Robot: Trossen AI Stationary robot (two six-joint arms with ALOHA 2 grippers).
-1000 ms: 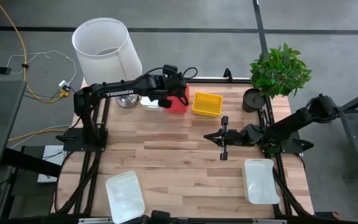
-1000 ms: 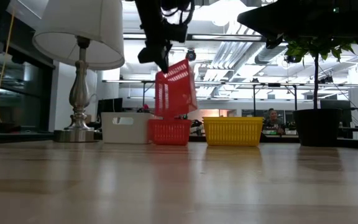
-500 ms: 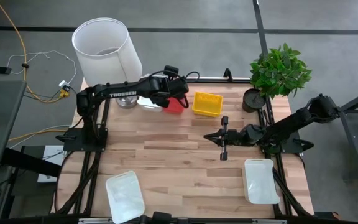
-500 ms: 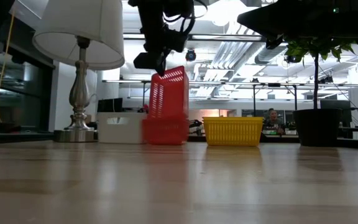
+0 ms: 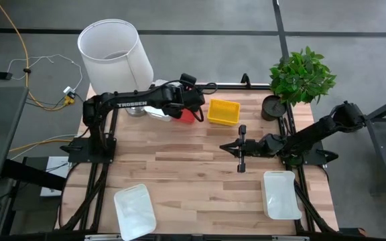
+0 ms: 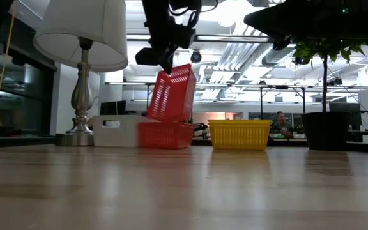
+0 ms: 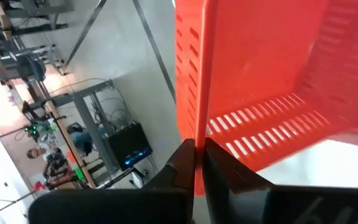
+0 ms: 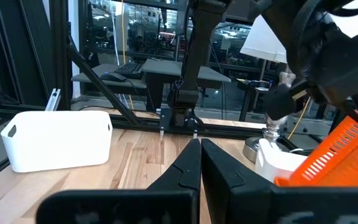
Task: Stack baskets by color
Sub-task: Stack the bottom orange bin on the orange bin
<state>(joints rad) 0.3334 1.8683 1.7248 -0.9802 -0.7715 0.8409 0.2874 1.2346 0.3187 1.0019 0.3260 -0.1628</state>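
One basket (image 6: 171,94) hangs tilted over another (image 6: 165,135), between lamp (image 6: 82,38) and a third basket (image 6: 239,135).

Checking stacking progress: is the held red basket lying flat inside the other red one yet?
No: in the low view the left gripper holds the red basket tilted on edge above the other red basket.

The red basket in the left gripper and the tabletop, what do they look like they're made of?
Red basket: apparently moulded plastic, thin slotted walls, mild sheen. Tabletop: looks like wood, joined pale and tan strips with visible grain, smooth finish, possibly sealed. Left gripper is shut on the basket's wall.
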